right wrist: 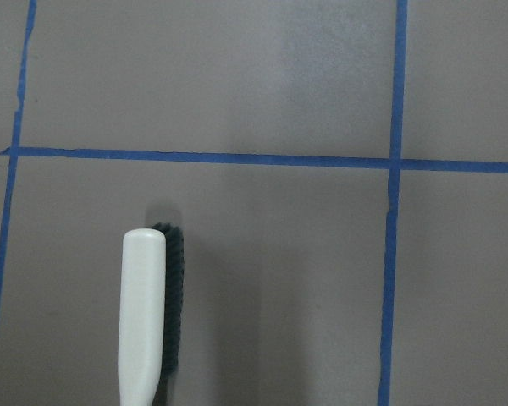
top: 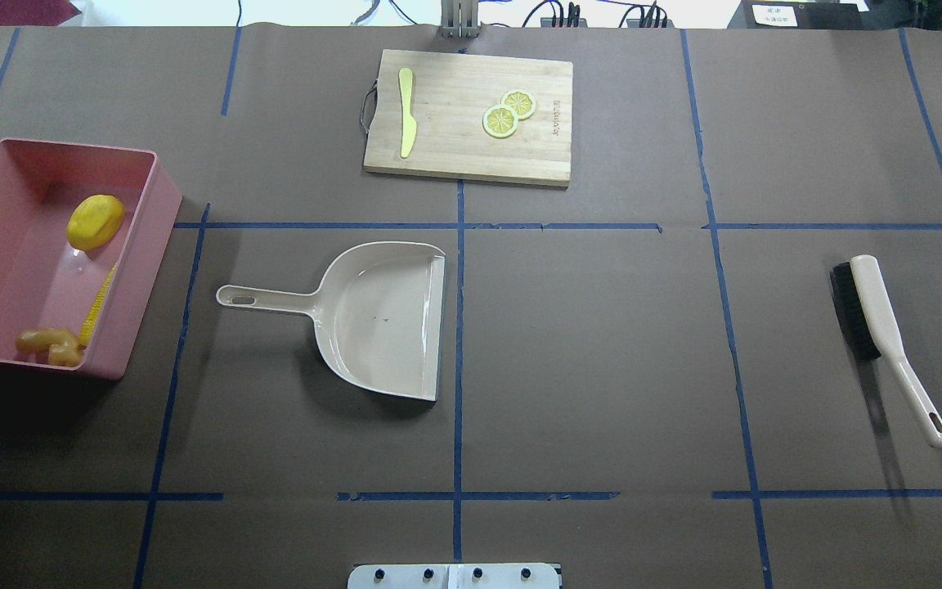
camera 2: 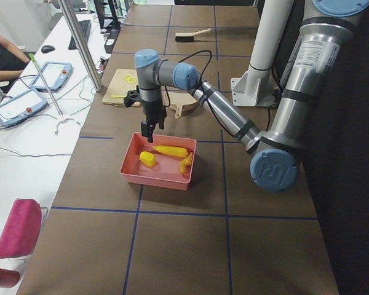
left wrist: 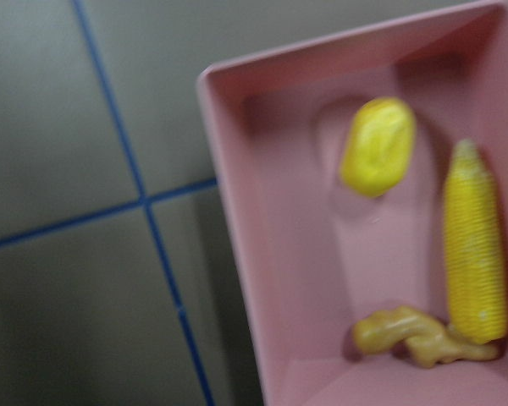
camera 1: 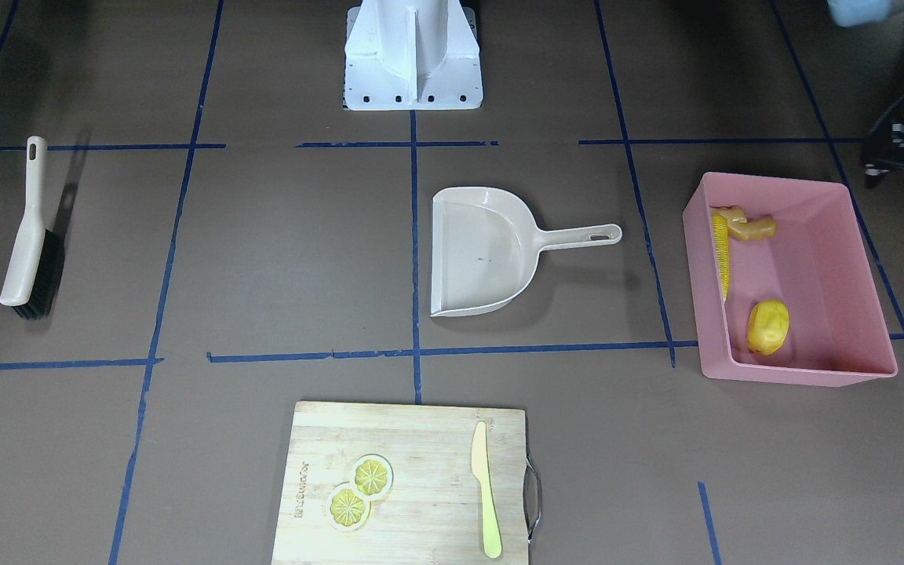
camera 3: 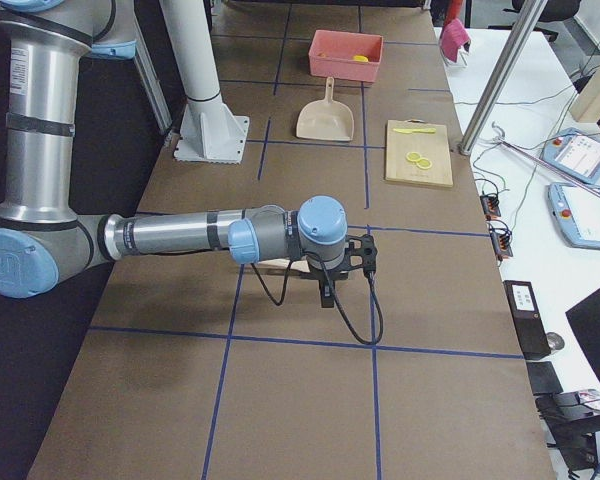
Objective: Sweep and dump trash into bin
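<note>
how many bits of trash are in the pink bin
3: the corn cob lies along a long wall, the ginger root at its end in a corner, the yellow lump apart near the other end. None seems hidden.

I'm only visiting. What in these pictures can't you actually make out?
- Left gripper: shows only in the left side view, small and dark; open, though hard to make out.
- Right gripper: only in the right side view; likewise open but unclear.
- Beige-handled black-bristled brush: right wrist view's bottom edge cuts off its handle.
- Large pink rectangular plastic tub: left wrist view is blurred, edges crop its walls.
</note>
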### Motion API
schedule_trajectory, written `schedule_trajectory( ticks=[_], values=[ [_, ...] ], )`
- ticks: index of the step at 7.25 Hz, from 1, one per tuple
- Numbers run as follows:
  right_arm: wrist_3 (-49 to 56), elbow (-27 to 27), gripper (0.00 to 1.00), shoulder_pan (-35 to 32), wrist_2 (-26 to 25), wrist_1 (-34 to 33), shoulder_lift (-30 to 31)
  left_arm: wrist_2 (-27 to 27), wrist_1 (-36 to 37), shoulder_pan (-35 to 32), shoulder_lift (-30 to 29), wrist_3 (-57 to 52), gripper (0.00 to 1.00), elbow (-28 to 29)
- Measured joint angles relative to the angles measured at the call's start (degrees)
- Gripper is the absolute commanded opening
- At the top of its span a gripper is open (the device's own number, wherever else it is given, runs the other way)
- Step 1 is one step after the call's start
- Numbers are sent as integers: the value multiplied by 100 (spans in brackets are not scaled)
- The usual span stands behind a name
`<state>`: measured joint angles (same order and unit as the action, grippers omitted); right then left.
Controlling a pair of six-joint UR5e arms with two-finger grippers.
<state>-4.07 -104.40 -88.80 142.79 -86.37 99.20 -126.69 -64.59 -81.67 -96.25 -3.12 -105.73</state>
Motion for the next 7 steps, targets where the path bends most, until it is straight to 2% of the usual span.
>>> schedule_trajectory(
  ticks=[2,3,5,7],
  values=[
    [492,342,100,-143,160,-21,15,-156,-1001,-329,186,-163,100,1092],
    [623,412,100,-173,181,-16,13,-426,-1441,-545,213,-172,100,1463],
    [672,455,100,-181,153,-12,11,-951,-1710,-807,303,25,100,1652],
    [527,478,100,-182,127,-9,5,-1026,-1796,-839,311,757,100,1686]
  ],
)
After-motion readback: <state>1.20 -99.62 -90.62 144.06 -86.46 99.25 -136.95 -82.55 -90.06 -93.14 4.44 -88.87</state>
